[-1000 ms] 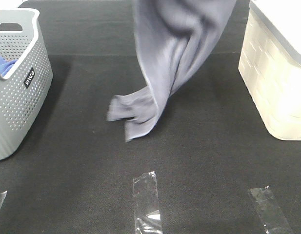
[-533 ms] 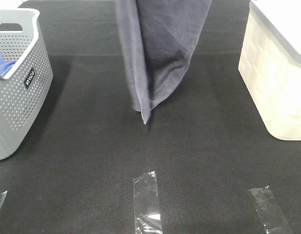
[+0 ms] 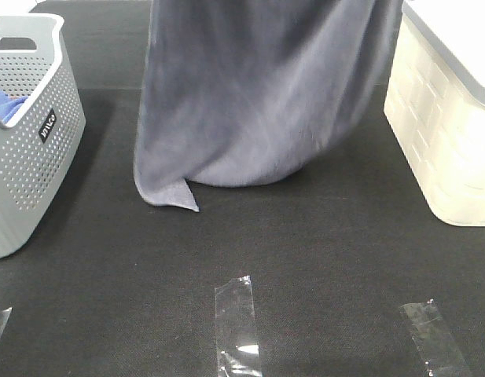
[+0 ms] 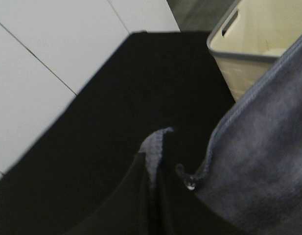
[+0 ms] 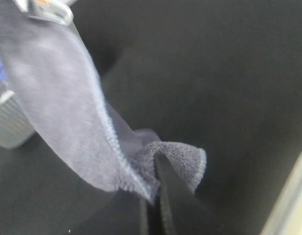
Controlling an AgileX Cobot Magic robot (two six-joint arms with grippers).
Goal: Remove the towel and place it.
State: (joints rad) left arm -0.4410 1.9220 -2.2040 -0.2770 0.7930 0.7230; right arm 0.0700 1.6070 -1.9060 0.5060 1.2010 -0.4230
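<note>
The grey-lavender towel (image 3: 258, 102) hangs spread wide over the middle of the black table, its top out of the exterior view. Its lower left corner (image 3: 179, 203) touches or nearly touches the table. Neither gripper shows in the exterior view. In the left wrist view my left gripper (image 4: 155, 166) is shut on a hemmed corner of the towel (image 4: 268, 147). In the right wrist view my right gripper (image 5: 153, 191) is shut on another folded corner of the towel (image 5: 58, 98).
A grey perforated basket (image 3: 30, 157) holding a small blue cloth (image 3: 2, 102) stands at the left. A cream bin (image 3: 446, 133) stands at the right. Clear tape strips (image 3: 238, 322) (image 3: 435, 338) lie on the table near the front.
The towel hung as a narrow bunched strip in the middle; it is now pulled out wide, and its lower edge has dropped and reaches further left and right.
</note>
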